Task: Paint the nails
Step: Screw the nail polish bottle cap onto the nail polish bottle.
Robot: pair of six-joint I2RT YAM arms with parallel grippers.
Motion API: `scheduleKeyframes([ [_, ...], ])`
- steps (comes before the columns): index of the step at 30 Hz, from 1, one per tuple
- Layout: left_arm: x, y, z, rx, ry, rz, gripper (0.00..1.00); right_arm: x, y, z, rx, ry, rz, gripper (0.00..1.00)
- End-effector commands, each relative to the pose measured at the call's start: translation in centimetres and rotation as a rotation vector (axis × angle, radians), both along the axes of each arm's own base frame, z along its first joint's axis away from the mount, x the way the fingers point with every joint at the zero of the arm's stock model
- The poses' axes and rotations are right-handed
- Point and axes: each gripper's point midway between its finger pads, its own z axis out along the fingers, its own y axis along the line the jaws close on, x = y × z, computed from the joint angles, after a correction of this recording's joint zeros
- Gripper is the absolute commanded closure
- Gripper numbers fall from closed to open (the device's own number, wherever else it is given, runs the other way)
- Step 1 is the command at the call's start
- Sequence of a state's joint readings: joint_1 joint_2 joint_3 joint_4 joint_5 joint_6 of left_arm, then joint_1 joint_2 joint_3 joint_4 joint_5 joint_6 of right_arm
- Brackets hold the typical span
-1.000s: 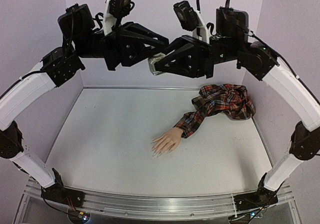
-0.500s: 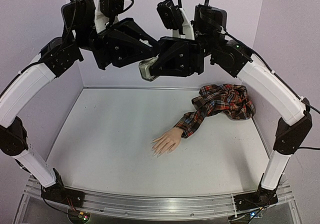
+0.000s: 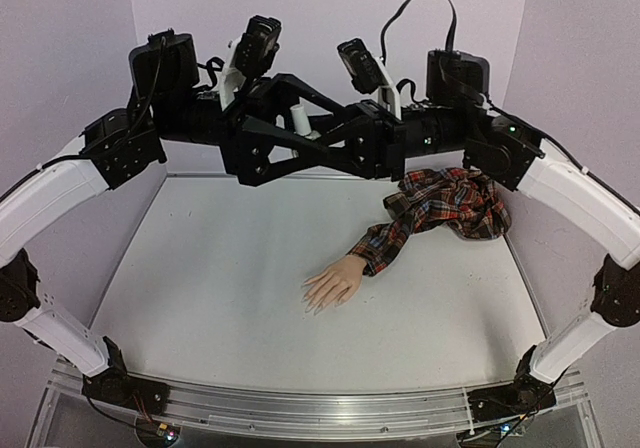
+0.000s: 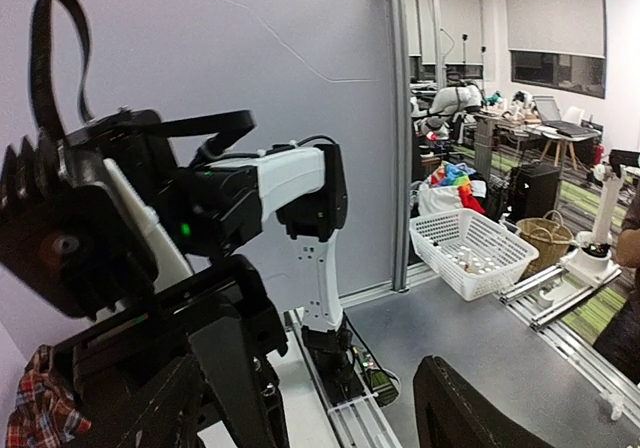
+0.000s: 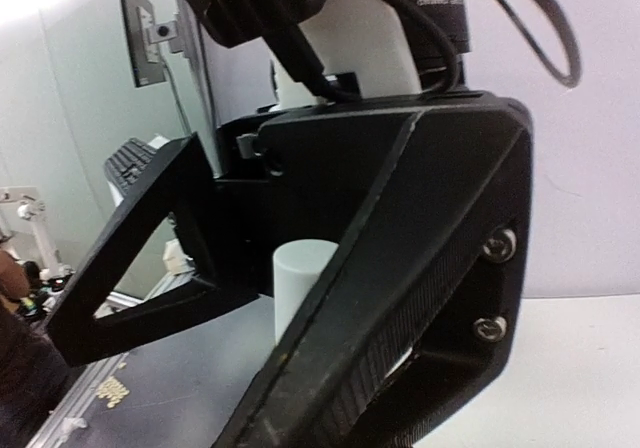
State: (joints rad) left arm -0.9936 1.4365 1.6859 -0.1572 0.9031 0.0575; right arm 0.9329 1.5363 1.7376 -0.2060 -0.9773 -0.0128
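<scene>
We see both arms high above the table [image 3: 220, 298], with their grippers meeting in the air. The right gripper [image 3: 310, 140] is clenched on the bottle [image 3: 297, 120], of which only the white cap [image 5: 303, 273] shows. The left gripper [image 3: 325, 136] is released, and its jaws stand wide on either side of the cap. The nails [image 3: 312, 301] are well below, on the hand [image 3: 338, 280] that lies on the table, with the sleeve [image 3: 400, 230] behind it.

We judge that the cap must come off next, and here is the danger. If the left jaws close off centre, the cap can slip, or the bottle can turn in the right grip and fall. The two grippers are interlaced very closely, so they may also strike each other. Once the bottle is open, tilting it would spill polish on the table.
</scene>
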Motion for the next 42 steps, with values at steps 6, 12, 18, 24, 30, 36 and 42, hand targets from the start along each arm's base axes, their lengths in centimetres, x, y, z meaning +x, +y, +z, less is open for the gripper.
scheduleKeyframes([
  [6,10.6,1.9,-1.2,-0.014,0.301,0.626,0.19,5.3,-6.0,-0.9,-0.017,-0.183,-0.56,1.0],
  [12,12.8,1.8,-0.7,-0.075,0.468,0.702,0.23,8.7,-7.1,-3.1,-0.107,-0.229,-0.778,1.0],
  [18,13.9,0.6,-0.8,-0.079,0.538,0.705,0.28,11.1,-7.4,-3.3,-0.146,-0.262,-0.936,1.0],
  [24,14.4,-0.8,-1.6,-0.071,0.571,0.691,0.34,11.6,-6.5,-3.1,-0.163,-0.285,-0.959,1.0],
  [30,14.7,-2.2,-2.1,-0.044,0.568,0.686,0.48,11.8,-6.1,-3.0,-0.171,-0.296,-0.966,1.0],
  [36,14.6,-2.6,-2.2,-0.036,0.56,0.678,0.64,12.1,-5.8,-3.0,-0.187,-0.307,-0.978,1.0],
  [42,14.3,-2.9,-2.6,-0.02,0.553,0.666,0.88,11.9,-5.5,-2.7,-0.187,-0.303,-0.972,1.0],
])
